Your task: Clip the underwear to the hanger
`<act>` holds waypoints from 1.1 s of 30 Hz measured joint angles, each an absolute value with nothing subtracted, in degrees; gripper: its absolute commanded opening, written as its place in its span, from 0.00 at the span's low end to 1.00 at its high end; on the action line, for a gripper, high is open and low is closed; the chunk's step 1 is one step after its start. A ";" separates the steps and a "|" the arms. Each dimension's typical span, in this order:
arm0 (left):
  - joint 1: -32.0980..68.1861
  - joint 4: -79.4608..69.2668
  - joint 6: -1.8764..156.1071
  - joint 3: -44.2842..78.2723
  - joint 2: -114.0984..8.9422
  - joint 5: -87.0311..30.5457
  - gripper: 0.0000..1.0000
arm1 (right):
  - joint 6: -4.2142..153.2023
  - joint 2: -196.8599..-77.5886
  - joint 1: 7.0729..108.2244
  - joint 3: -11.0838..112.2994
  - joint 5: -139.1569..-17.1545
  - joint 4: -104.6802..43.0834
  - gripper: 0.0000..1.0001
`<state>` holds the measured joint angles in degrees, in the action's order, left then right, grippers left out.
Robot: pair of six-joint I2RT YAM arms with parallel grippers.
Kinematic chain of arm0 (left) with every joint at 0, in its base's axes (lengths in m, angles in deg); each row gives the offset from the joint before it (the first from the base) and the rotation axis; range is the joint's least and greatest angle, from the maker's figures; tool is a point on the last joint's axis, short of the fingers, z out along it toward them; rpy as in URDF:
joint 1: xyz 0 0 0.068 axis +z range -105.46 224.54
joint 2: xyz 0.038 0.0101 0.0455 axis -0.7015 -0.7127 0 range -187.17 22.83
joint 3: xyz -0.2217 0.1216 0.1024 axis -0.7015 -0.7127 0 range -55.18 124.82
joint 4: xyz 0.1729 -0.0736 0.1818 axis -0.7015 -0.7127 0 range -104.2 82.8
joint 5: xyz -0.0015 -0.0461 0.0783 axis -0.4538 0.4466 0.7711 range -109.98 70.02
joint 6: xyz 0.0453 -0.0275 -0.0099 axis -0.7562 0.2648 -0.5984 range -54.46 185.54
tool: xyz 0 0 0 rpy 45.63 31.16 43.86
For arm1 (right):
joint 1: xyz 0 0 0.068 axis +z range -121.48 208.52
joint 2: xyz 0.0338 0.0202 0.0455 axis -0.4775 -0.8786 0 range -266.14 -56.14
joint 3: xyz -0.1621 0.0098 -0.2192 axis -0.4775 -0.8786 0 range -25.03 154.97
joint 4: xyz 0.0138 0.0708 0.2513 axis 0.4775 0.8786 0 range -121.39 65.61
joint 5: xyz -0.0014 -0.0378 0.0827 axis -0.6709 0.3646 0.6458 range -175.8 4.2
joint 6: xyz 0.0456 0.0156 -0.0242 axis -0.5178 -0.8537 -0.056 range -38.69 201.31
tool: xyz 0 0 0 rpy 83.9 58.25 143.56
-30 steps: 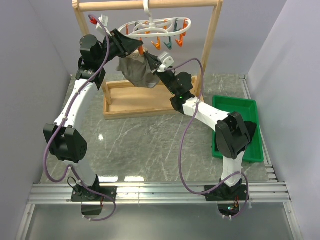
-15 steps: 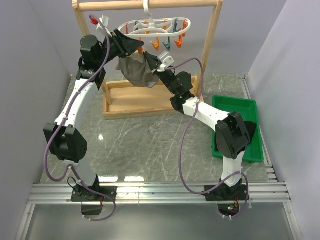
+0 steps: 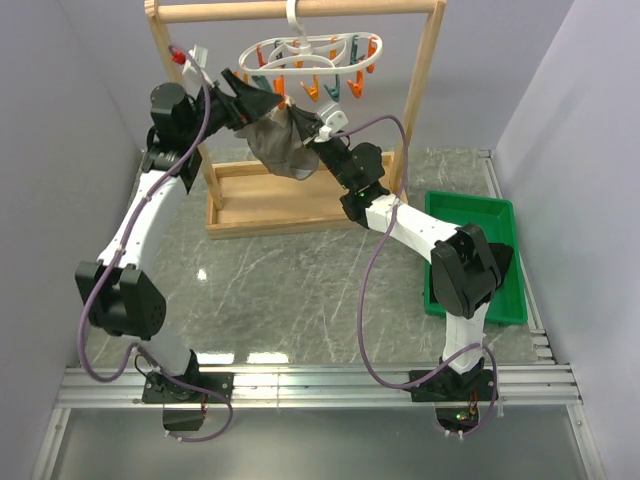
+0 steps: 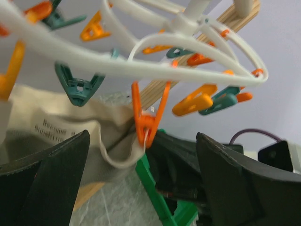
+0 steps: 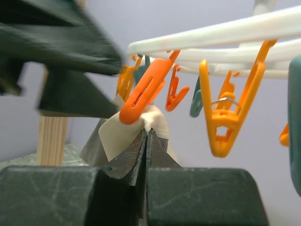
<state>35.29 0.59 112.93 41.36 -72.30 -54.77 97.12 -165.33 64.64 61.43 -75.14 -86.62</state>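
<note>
The white hanger (image 3: pixel 310 52) hangs by its hook from the wooden rack's top bar, orange and teal clothespins dangling. The taupe underwear (image 3: pixel 283 143) hangs below it. In the left wrist view an orange clothespin (image 4: pixel 147 123) bites the beige waistband (image 4: pixel 115 146). My left gripper (image 4: pixel 143 174) stands wide open on either side of that pin, touching nothing. My right gripper (image 5: pixel 147 134) is shut on the waistband (image 5: pixel 123 129) just under the same orange pin (image 5: pixel 146 92). In the top view the left gripper (image 3: pixel 268 103) and the right gripper (image 3: pixel 310 127) meet at the underwear's top edge.
The tall wooden rack (image 3: pixel 427 90) stands on a wooden base tray (image 3: pixel 270 205) at the back of the marble table. A green bin (image 3: pixel 480 255) sits at the right, partly under the right arm. Grey walls close in left and right.
My left gripper has opened wide and drawn back left from the orange pin, which now grips the waistband. The right gripper has stayed shut on the waistband.
</note>
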 measured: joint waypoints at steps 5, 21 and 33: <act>37.98 -1.88 109.76 32.00 -63.80 -54.55 0.99 | 95.59 -164.63 64.01 60.99 -75.86 -83.82 0.00; 44.01 -15.12 93.90 19.72 -44.35 -49.87 0.99 | 87.48 -155.69 63.02 53.93 -79.67 -68.78 0.48; 44.25 -34.86 83.29 22.84 -44.57 -47.97 0.99 | 85.12 -134.84 61.01 42.85 -79.93 -46.33 0.74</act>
<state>44.25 -34.86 83.29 22.84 -44.57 -47.97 85.12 -134.84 61.01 42.85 -79.93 -46.33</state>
